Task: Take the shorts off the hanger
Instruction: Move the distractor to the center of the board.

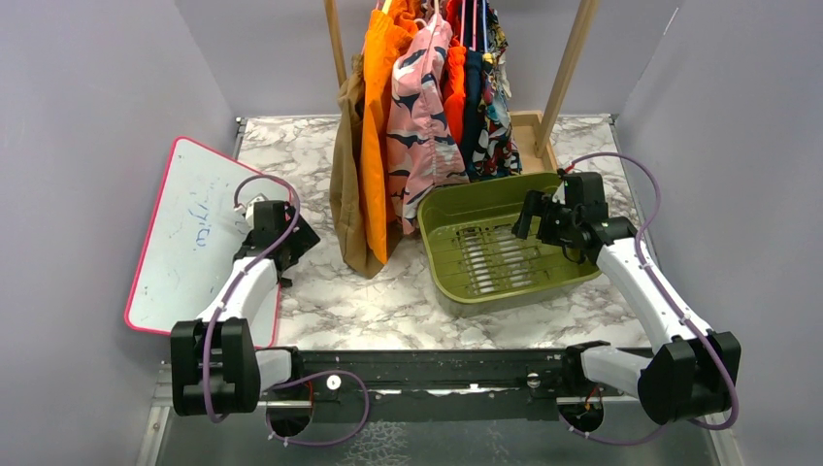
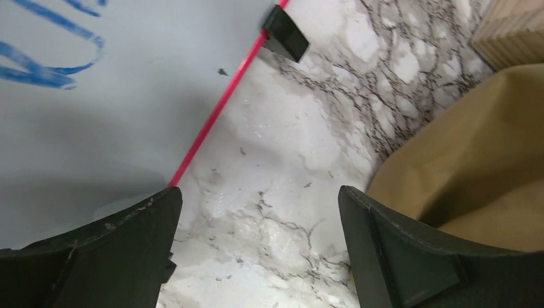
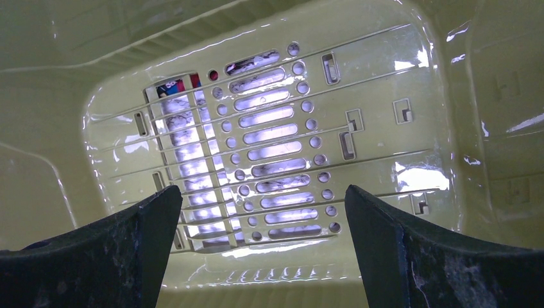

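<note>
Several pairs of shorts hang from hangers [image 1: 464, 17] on a wooden rack at the back: tan-brown shorts [image 1: 346, 184] reaching down to the table, bright orange [image 1: 377, 116], pink with dark blotches [image 1: 419, 116], red-orange [image 1: 454, 87], navy [image 1: 474, 107] and comic-print [image 1: 497, 126]. My left gripper [image 1: 291, 235] [image 2: 260, 196] is open low over the marble, left of the tan-brown shorts [image 2: 462, 167], with nothing between its fingers. My right gripper [image 1: 532, 209] [image 3: 263, 192] is open and empty above the green basket.
The olive-green slotted basket [image 1: 456, 209] [image 3: 64, 160] lies right of centre, below the shorts. A red-edged whiteboard [image 1: 184, 243] [image 2: 96, 115] lies at the left. Wooden rack posts [image 1: 568, 68] rise at the back from a wooden base [image 1: 532, 131] [image 2: 513, 32]. Grey walls enclose the table.
</note>
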`<state>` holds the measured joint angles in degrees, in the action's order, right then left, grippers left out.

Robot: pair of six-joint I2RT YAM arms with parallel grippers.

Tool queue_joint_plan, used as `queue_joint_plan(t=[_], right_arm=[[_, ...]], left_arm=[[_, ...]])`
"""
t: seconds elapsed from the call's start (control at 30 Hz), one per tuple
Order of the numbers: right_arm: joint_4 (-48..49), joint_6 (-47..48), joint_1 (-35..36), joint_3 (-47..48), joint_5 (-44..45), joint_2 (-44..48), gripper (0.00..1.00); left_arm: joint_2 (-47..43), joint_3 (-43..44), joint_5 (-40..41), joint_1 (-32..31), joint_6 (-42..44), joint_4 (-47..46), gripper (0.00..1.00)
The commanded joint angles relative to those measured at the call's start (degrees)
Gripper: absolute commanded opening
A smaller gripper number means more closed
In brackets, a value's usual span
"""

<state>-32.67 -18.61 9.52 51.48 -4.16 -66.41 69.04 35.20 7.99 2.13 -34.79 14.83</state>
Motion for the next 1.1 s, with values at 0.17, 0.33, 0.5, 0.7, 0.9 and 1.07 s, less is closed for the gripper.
queue_joint_plan(t=[0.17,0.33,0.5,0.7,0.9,1.07], right_arm=[[0.7,-0.8,-0.2,0.3,-3.0,0.3,0.99],[1.3,-0.1,-0.2,0.6,-6.4,1.3,0.99],[0.2,0.2,-0.2,1.3,-4.2,1.5,0.99],[-0.5,0.4,-0.2,1.3,-3.7,1.3,0.99],[-0.6,0.6,-0.2,1.4,-3.7,1.5,0.99],[-0.7,0.6,-0.2,1.3,-3.7,1.6,0.99]], left_arm=[[3.0,3.7,-12.6,-5.7,4.6,-5.6,0.94],[7.5,0.7,-9.0,-5.4,2.5,-7.9,0.96],[8.2,-3.3,-5.5,-1.8,1.1,-10.9,0.98],[7.6,-4.2,-2.0,1.8,1.5,-11.8,0.99],[1.9,-4.4,3.0,5.8,2.4,-9.7,0.99],[-4.1,-5.2,4.1,6.1,2.8,-9.4,0.99]])
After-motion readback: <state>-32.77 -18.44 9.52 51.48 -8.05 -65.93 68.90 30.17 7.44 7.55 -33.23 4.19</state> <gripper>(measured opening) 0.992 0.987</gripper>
